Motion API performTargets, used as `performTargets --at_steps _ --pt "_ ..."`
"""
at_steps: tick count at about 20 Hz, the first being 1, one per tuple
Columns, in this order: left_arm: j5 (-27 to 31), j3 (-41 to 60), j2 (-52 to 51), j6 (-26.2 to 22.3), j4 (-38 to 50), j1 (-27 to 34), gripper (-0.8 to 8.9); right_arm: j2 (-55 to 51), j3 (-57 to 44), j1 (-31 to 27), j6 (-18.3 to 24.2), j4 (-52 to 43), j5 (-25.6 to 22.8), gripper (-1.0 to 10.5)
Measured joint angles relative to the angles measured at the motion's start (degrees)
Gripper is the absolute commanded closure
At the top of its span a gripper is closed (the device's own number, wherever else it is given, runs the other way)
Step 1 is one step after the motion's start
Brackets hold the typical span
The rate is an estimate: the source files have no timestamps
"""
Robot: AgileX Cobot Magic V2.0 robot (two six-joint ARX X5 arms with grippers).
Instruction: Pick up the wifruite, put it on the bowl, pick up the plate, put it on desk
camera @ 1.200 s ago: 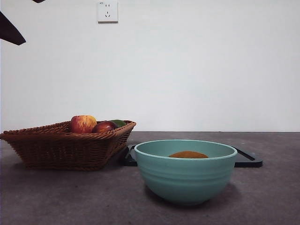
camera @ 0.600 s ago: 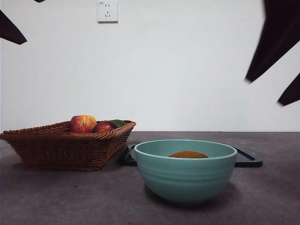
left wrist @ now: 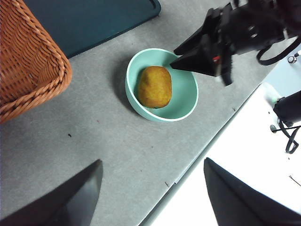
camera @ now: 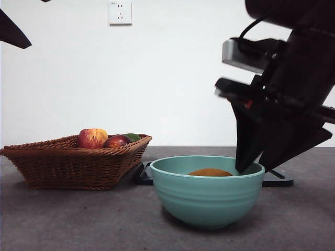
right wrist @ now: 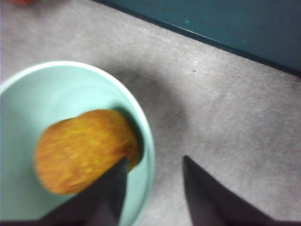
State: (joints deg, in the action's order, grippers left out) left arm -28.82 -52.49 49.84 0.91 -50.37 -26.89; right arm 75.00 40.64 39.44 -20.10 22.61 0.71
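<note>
**Wifruite in the bowl, right gripper at the rim**

While lying inside the bowl (camera: 207, 191), shows in the front view only as a low orange-brown dome: the wifruite (camera: 210, 172), barely clearing the pale rim. Seen from the left wrist as a full oval (left wrist: 154, 86), long axis running roughly from the dark tray (left wrist: 89, 21) toward the desk's edge, flat on the bowl's (left wrist: 188, 99) floor. Looks larger and blurred in the right wrist view (right wrist: 84, 149), lying crosswise, close to the bowl's wall (right wrist: 141, 127).

Right gripper (camera: 252, 166) hanging at the bowl's rim on the side away from the basket (camera: 73, 162), jaws spread, the bowl's wall between them; one tip inside the rim, the other over bare desk (right wrist: 211, 117), as the right wrist view shows (right wrist: 154, 167). Also visible from the left wrist as a black wedge (left wrist: 181, 55).

Left gripper (left wrist: 153, 169) high above the desk (left wrist: 94, 141), jaws wide apart, empty.

Apple (camera: 92, 138) and dark red fruit (camera: 116, 141) in the basket, seen only from the front.
</note>
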Motion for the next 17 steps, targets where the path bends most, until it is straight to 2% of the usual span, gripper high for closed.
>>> performTargets --at_steps 6,12,17 --pt "0.00 0.00 0.00 0.00 0.00 0.00 4.70 3.17 -0.04 0.39 -0.33 -2.97 -0.63 9.4" --pt "0.00 0.00 0.00 0.00 0.02 0.00 4.70 3.15 0.24 1.07 -0.35 -3.82 0.74 9.4" --pt "0.00 0.00 0.00 0.00 0.02 0.00 4.70 3.15 6.34 0.04 0.44 -1.29 0.83 9.4"
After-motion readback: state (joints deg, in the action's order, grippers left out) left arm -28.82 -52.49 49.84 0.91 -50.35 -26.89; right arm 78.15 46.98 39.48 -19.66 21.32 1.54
